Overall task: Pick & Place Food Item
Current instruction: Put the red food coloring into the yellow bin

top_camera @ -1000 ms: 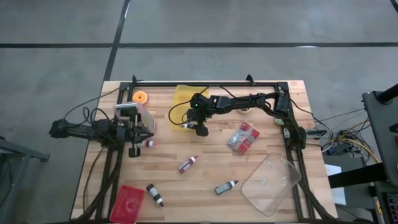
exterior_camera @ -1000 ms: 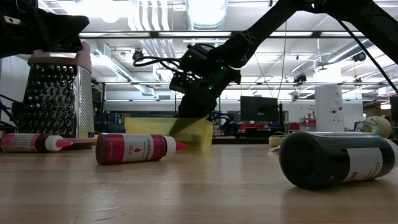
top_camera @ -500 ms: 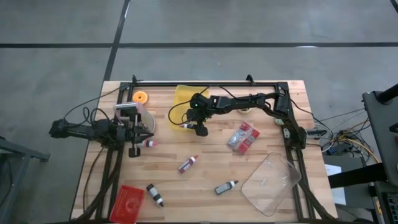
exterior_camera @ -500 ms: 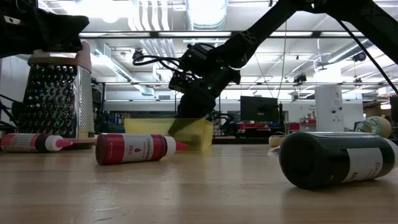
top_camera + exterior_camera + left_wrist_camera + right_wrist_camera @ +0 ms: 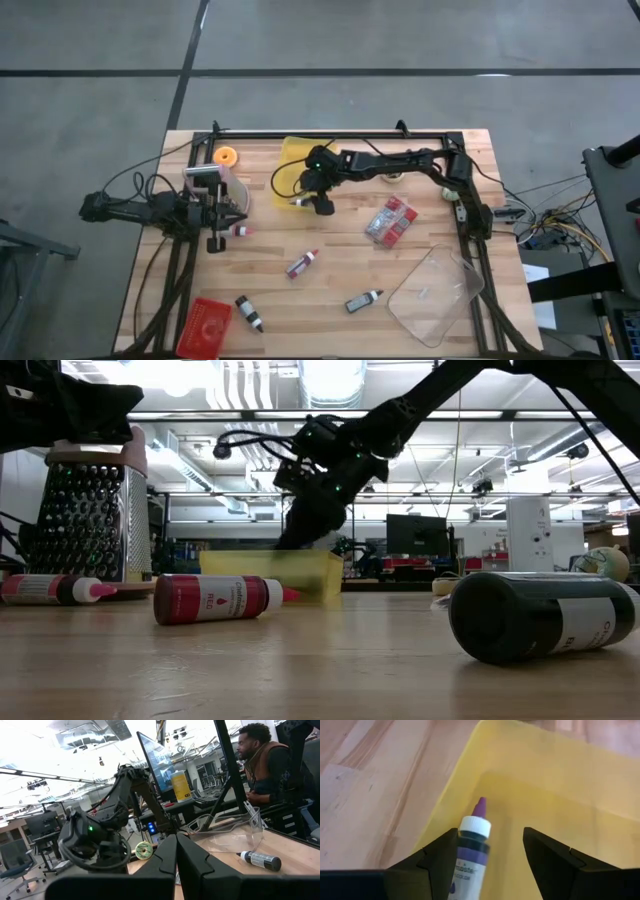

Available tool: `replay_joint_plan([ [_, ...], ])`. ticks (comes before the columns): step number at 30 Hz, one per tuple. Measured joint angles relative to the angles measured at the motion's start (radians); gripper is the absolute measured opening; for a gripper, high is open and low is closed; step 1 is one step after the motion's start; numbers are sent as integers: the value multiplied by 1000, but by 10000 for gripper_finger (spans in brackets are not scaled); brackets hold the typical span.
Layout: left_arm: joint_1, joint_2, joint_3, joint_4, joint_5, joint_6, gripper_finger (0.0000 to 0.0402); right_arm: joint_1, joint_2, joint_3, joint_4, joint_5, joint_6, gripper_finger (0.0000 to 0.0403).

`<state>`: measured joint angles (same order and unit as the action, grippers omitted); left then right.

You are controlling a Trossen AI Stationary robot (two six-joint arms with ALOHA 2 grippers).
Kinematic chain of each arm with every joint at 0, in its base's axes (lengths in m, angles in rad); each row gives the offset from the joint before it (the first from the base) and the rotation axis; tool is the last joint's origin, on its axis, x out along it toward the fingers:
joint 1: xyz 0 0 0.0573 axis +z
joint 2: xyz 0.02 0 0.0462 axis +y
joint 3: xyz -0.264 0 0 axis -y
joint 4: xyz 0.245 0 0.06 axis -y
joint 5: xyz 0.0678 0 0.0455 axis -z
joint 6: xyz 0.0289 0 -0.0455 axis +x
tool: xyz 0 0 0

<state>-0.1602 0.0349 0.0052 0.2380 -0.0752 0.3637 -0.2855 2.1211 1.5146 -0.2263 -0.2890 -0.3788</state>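
My right gripper (image 5: 320, 203) hangs over the near edge of the yellow bin (image 5: 293, 160), which also shows in the right wrist view (image 5: 555, 785). Its fingers are apart. A small bottle with a white collar and a purple tip (image 5: 472, 845) lies in the bin below them. The bottle's tip also shows in the high view (image 5: 299, 202). In the low view the gripper (image 5: 312, 525) is above the bin (image 5: 270, 572). My left gripper (image 5: 176, 845) is shut and empty, and waits by the metal grater (image 5: 215, 185) at the table's left. My right gripper's fingers stand wider apart than the bottle. Both fingers are clear of the bottle. Its lower end is out of frame.
On the table are a pink-capped bottle (image 5: 241, 231), a red bottle (image 5: 303, 263), two dark bottles (image 5: 249, 312) (image 5: 364, 299), a red basket (image 5: 203, 325), a red-and-white packet (image 5: 390, 220), a clear container (image 5: 435, 295) and an orange item (image 5: 226, 156). A person sits beyond the table (image 5: 260, 765).
My right gripper has risen and shifted a little toward the table's far edge, over the yellow bin, with the purple-tipped bottle left lying in the bin.
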Motion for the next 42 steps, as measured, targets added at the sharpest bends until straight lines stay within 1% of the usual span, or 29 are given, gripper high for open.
replay_joint_plan([
  [7,0,0,0,0,0,0,13,0,-41,2,27,4,-23,221],
  [11,0,1,0,0,0,0,13,0,-79,1,22,4,-96,221],
  [14,0,1,0,0,0,0,13,0,-120,1,20,2,-125,221],
  [21,0,1,0,0,0,0,13,8,-227,-5,-25,-10,-123,221],
  [27,0,1,0,0,0,0,13,15,-314,-56,-25,-62,-123,221],
  [33,0,1,0,0,0,0,13,28,-372,-134,-24,-101,-122,221],
  [35,0,1,0,0,0,0,13,35,-383,-162,0,-120,-119,221],
  [37,0,1,0,0,0,0,13,41,-395,-199,50,-163,-105,221],
  [39,0,1,0,0,0,0,13,53,-396,-237,122,-211,-100,221],
  [42,0,1,0,0,0,0,13,76,-396,-302,238,-244,-99,221],
])
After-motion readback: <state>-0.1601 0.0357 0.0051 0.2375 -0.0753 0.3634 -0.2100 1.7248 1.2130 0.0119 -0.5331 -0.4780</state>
